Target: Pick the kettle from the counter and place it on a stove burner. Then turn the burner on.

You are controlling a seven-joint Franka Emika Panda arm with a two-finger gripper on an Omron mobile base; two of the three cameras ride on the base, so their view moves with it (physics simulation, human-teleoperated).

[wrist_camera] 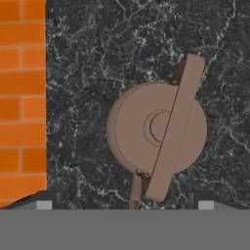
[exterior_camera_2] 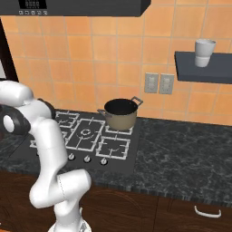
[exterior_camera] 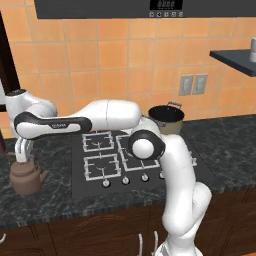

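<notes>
The squat brown-copper kettle (exterior_camera: 26,177) sits on the dark marbled stone surface (exterior_camera: 225,145), directly beneath the claw (exterior_camera: 22,152), whose fingers stand apart on either side of the thin arched handle; whether they touch it is hard to judge. In the hand view the round lid knob shows under the flat handle band, and the short spout (wrist_camera: 135,192) points toward the claw's base. Well off from the claw, an olive stockpot (exterior_camera: 166,119) stands open on the black cooktop (exterior_camera: 100,150).

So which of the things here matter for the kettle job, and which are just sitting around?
Job:
kettle
counter
burner
knobs
gripper, above the kettle

Just there:
stockpot on the back of the cooktop
cup on the shelf
wall outlets
</notes>
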